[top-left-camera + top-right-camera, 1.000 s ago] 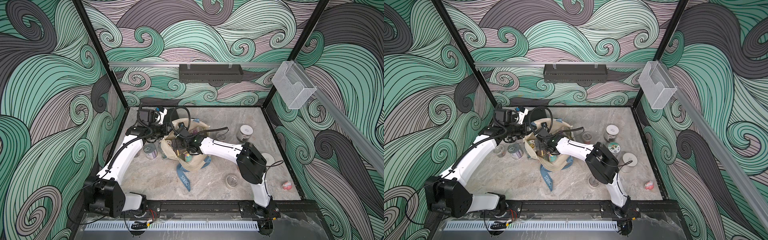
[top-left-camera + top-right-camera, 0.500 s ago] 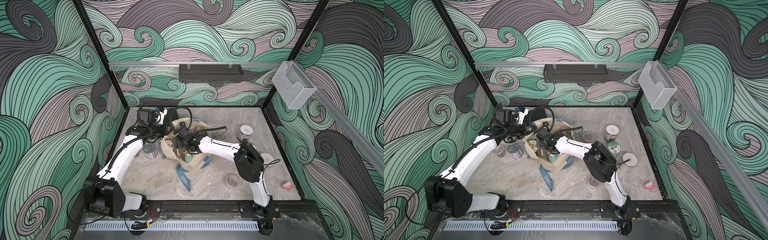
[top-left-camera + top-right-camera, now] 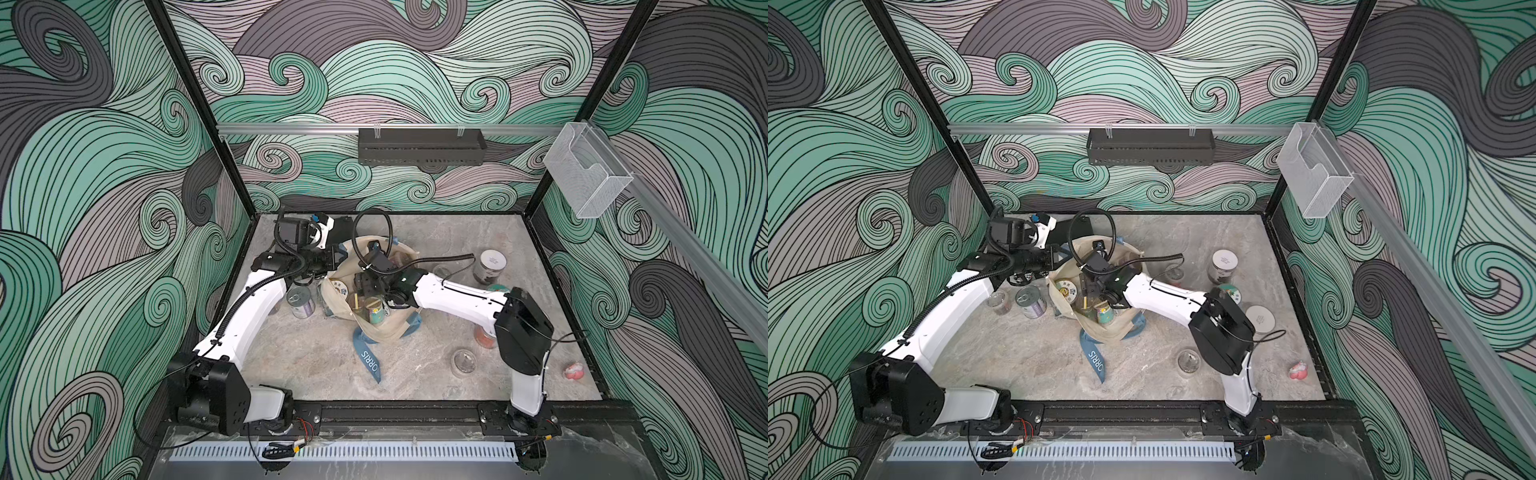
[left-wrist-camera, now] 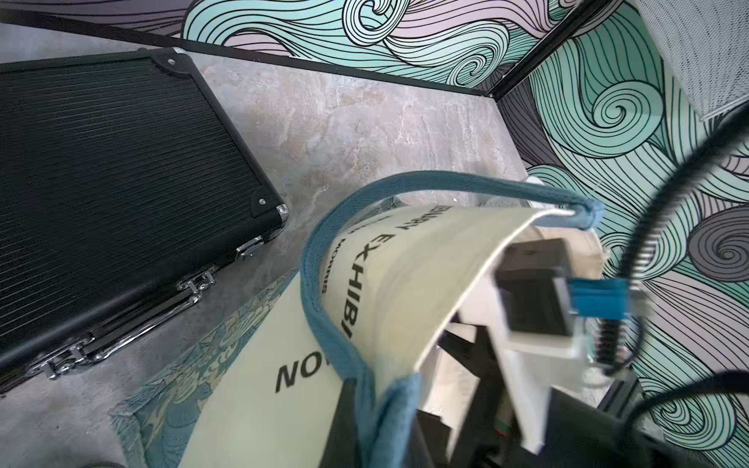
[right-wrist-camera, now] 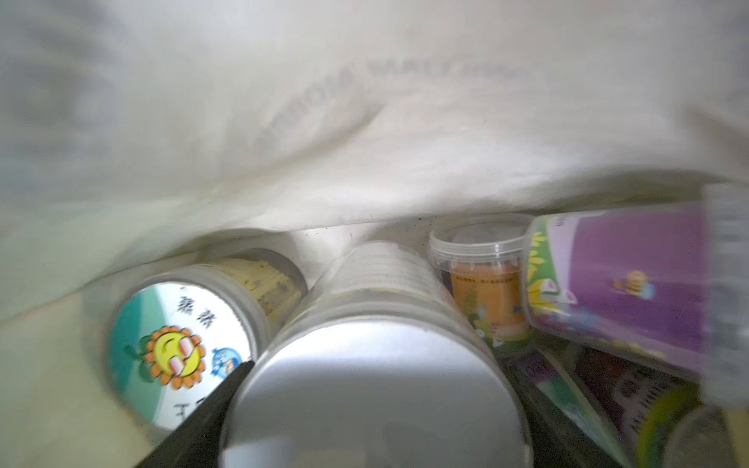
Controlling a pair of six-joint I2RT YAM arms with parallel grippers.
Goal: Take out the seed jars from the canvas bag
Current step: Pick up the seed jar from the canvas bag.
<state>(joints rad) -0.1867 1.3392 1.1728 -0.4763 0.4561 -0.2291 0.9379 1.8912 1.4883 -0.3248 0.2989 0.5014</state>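
The right wrist view sees inside the cream canvas bag (image 5: 364, 142). A smooth, silver-lidded seed jar (image 5: 377, 401) points its lid at the lens, long axis running deeper in, beside a sunflower-sticker jar (image 5: 178, 356). It sits between the parted black fingers (image 5: 202, 417) of the right gripper (image 3: 363, 293); whether they squeeze it, I cannot tell. The left gripper (image 3: 334, 261) is clamped on the bag's blue woven strap (image 4: 320, 308).
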